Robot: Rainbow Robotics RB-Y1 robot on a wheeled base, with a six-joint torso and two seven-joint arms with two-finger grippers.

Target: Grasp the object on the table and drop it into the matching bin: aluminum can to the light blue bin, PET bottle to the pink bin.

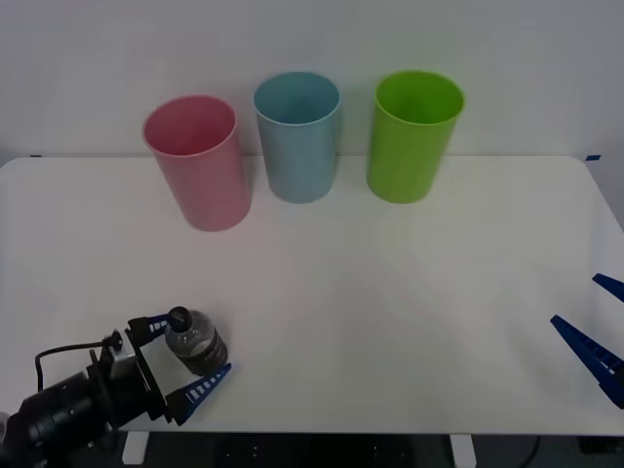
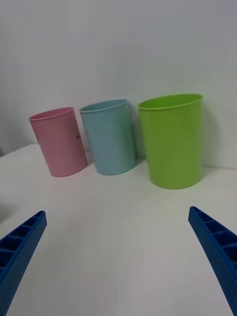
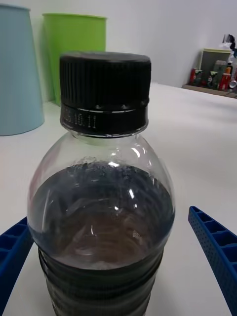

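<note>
A: A plain white wall backs the white table [image 1: 390, 292], where three bins stand in a row at the far edge.

B: And the tool?

A: The left gripper [image 1: 183, 356] sits low at the table's near left corner, its blue fingers [image 3: 217, 247] spread on either side of the PET bottle [image 1: 195, 343]. In the left wrist view there is a gap between the right finger and the bottle's wall, so nothing is pinched yet.

B: Where is the bottle against the pink bin [image 1: 198, 161]?

A: Well apart from it, nearer the robot and almost straight in front of it. The light blue bin [image 1: 298, 135] stands just beside the pink one, and the green bin [image 1: 413, 135] beyond that.

B: What could go wrong?

A: The bottle is rounded and looks smooth; closing off-centre could squirt it out sideways or tip it. On the carry, the two neighbouring bins invite a drop into the wrong one.

B: The arm's pose?

A: The left arm reaches in low, nearly level with the table. The right gripper [image 1: 595, 341] waits, fingers apart, at the table's right edge.
</note>
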